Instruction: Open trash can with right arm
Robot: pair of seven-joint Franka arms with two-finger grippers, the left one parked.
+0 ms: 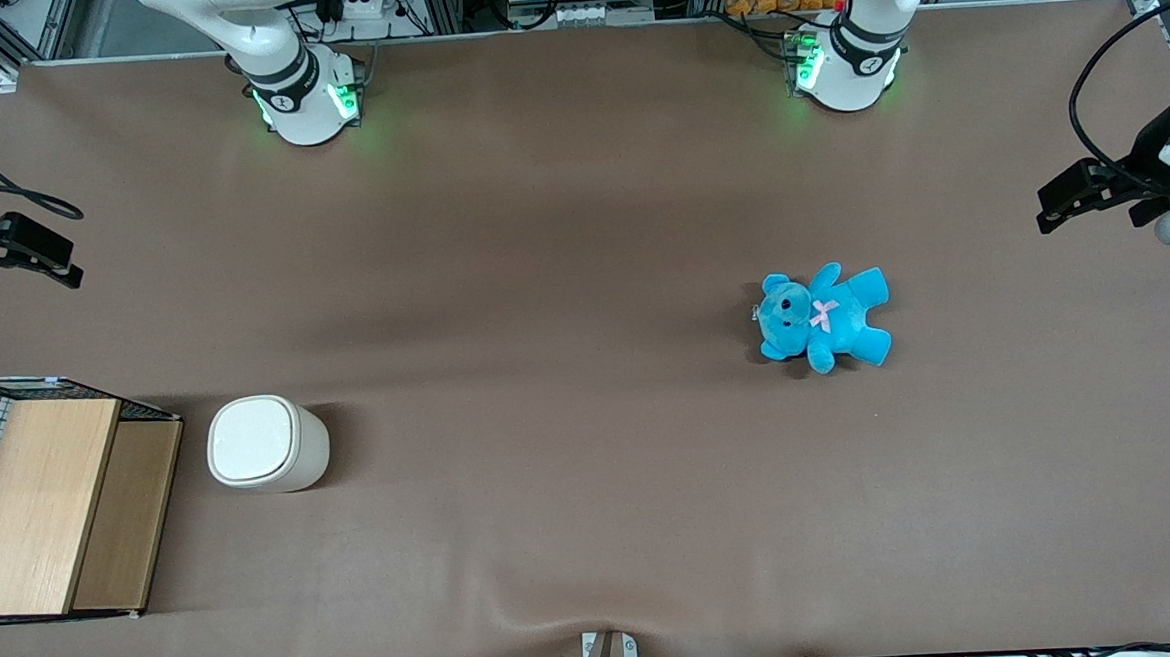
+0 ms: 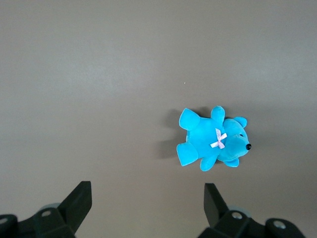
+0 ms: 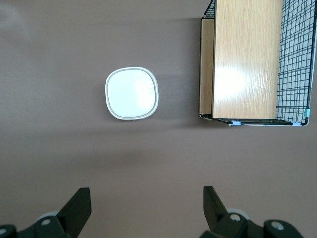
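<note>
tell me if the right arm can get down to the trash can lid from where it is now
Probably yes. The gripper hangs open, high above the table, with the trash can upright, lid shut. Nothing lies on the lid, and the wooden box stands beside it, apart.

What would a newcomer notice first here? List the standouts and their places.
The bright blue plush teddy bear lies toward the parked arm's end of the table. The cream-white plastic trash can, lid closed, stands beside the wooden box at the working arm's end. The right gripper hovers open above, touching nothing.
</note>
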